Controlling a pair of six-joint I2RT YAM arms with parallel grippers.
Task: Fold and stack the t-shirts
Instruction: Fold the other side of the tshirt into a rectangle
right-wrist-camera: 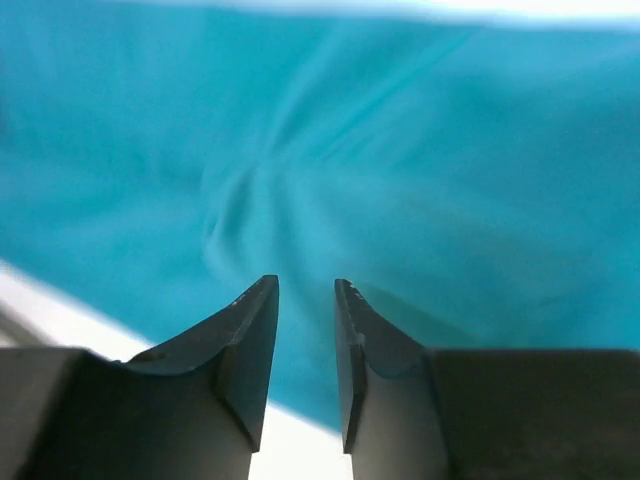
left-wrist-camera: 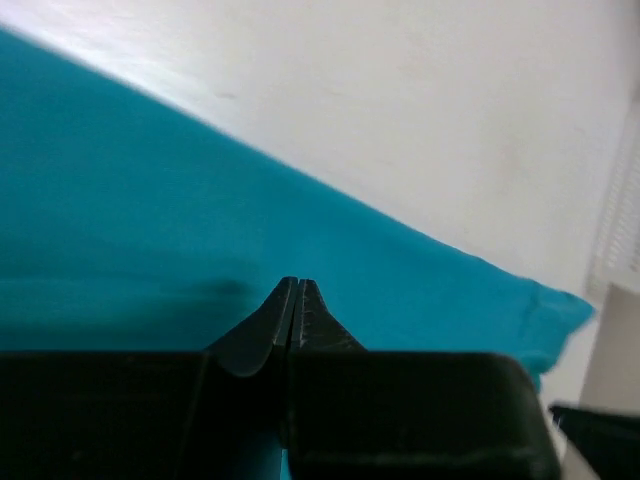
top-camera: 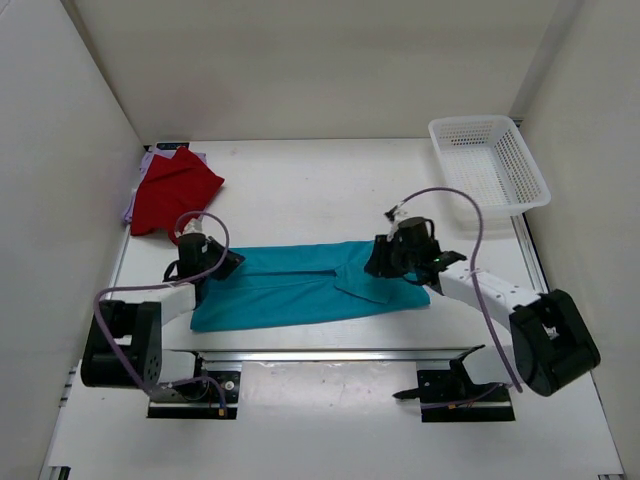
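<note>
The teal shirt point(top-camera: 300, 285) lies in the middle of the table point(top-camera: 300, 190), folded into a long band running left to right, with one sleeve showing as a flap near its right end. Its cloth is mostly flat, with soft creases fanning out where the right wrist view looks down on it point(right-wrist-camera: 400, 150).

The left gripper point(top-camera: 215, 262) sits at the band's left end. In its own wrist view the two fingers are pressed tight together point(left-wrist-camera: 297, 300) with the teal cloth point(left-wrist-camera: 150, 230) spread just beyond them; I cannot tell whether any cloth is pinched between them. The right gripper point(top-camera: 385, 258) is over the right end of the band, its fingers a narrow gap apart point(right-wrist-camera: 305, 285) and nothing seen between them, the cloth lying just past the tips.

In the far left corner the red shirt point(top-camera: 175, 188) lies in a loose heap on top of the lavender shirt point(top-camera: 147, 160), of which only edges peek out. A white basket point(top-camera: 470, 122) stands in the far right corner, well apart from all the shirts
</note>
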